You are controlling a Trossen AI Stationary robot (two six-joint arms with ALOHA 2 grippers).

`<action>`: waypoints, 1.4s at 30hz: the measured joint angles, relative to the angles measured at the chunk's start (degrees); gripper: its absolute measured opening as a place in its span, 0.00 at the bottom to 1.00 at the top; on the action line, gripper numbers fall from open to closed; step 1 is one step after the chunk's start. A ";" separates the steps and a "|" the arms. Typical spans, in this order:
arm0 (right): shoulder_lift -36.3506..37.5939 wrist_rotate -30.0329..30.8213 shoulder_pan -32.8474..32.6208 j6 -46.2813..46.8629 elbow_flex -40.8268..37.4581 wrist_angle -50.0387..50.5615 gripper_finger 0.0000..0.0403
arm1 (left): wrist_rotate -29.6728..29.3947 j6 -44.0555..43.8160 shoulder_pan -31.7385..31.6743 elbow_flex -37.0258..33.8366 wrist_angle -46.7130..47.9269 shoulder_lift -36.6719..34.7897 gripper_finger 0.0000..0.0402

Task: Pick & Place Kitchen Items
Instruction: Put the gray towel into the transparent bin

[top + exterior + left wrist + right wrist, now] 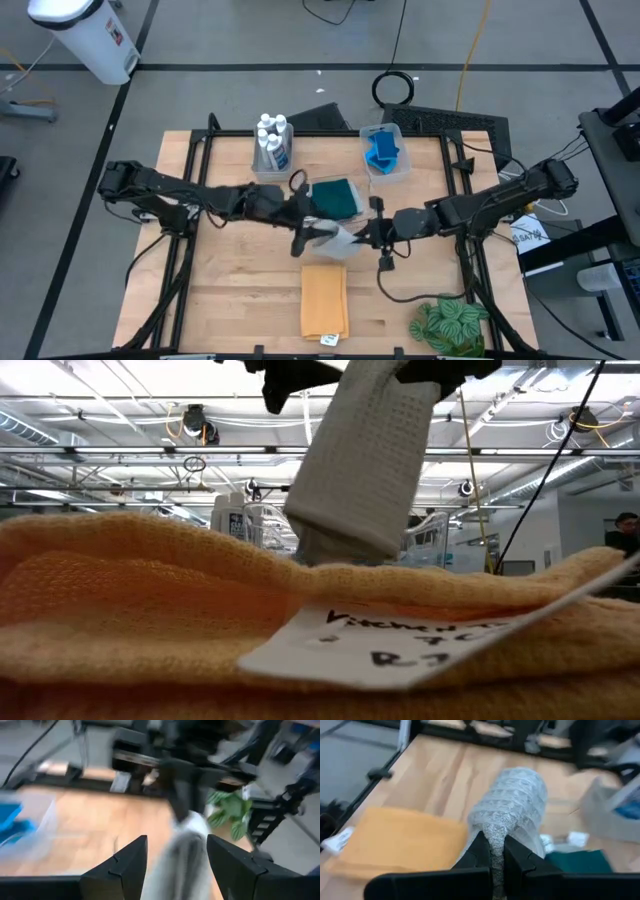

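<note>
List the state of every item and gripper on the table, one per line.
Grey cloth: lifted, hanging, pinched by right gripper.
Left gripper: open, fingers either side of the grey cloth.
Orange cloth: folded flat on table.
Green cloth: folded, on table.
Bottles: upright in bin.
Sponges: in bin.

Leafy plant [450,327] at table [240,300] edge, white bin [88,35] — on floor

Grey cloth [512,807]: coarse waffle weave, matt. Orange cloth [324,300]: nubby textured fabric, white paper tag [420,640]. Table [230,290]: pale wood, smooth. Gripper fingers [125,865]: matt black plastic.
</note>
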State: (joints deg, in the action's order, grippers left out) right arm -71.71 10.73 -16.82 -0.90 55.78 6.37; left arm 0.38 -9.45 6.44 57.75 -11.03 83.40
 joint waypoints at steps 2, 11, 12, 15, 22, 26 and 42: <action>-1.65 -0.77 0.14 0.00 0.89 0.61 0.00 | 0.23 -0.57 -0.71 5.49 12.33 0.00 0.52; -6.19 -2.04 2.30 -0.25 2.37 1.41 0.00 | 6.82 7.93 -1.29 26.40 41.96 8.34 0.52; -6.36 -1.95 2.41 -0.21 2.40 1.12 0.00 | 8.05 8.73 -1.27 27.19 42.82 9.39 0.52; -7.03 -2.55 2.62 -0.31 2.42 0.56 0.00 | 9.63 10.04 -1.18 28.14 42.53 12.63 0.52; -6.99 -5.01 2.45 -0.31 2.42 0.35 0.00 | 10.65 11.31 -1.99 28.39 41.78 15.80 0.52; -6.95 -5.13 2.13 -0.40 2.42 0.16 0.00 | 11.01 11.26 -2.26 28.39 41.54 15.76 0.52; -6.95 -3.03 -0.02 -3.92 2.42 -1.46 0.00 | 20.63 10.67 -2.62 28.39 40.83 15.23 0.52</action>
State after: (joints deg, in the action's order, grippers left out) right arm -78.65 7.70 -16.84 -4.82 58.19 4.91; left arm 21.01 1.21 3.81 86.15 29.80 98.63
